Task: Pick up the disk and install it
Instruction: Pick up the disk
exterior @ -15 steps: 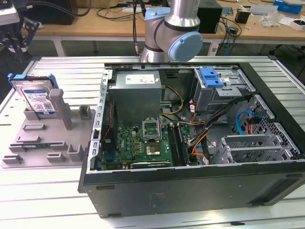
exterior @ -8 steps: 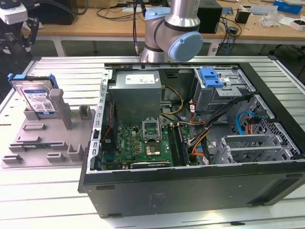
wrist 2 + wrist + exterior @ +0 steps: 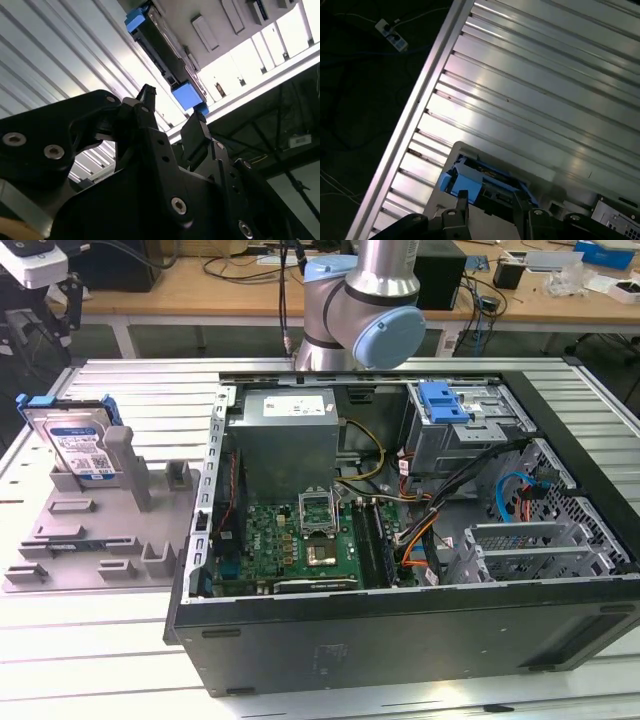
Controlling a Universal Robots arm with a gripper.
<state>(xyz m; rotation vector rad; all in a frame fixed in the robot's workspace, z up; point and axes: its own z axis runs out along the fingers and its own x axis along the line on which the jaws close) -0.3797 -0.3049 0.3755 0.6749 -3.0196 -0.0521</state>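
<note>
The disk (image 3: 80, 445) stands on edge at the back of the grey fixture tray (image 3: 80, 540), at the exterior view's left; its blue-and-white label faces the camera and a blue bracket frames it. In both wrist views my gripper (image 3: 172, 112) (image 3: 490, 200) is open, its two black fingers apart with nothing between them. Beyond the fingertips (image 3: 147, 95) lies the disk (image 3: 160, 47) (image 3: 470, 181), seen edge-on and at a distance, clear of the fingers. The arm (image 3: 365, 310) rises behind the computer case.
An open computer case (image 3: 400, 620) lies on the slotted aluminium table (image 3: 140, 390), right of the tray. Inside it, at the back right, is a silver drive cage with a blue handle (image 3: 445, 405), plus cables and a motherboard. Past the table edge, cables lie on a dark floor (image 3: 365, 100).
</note>
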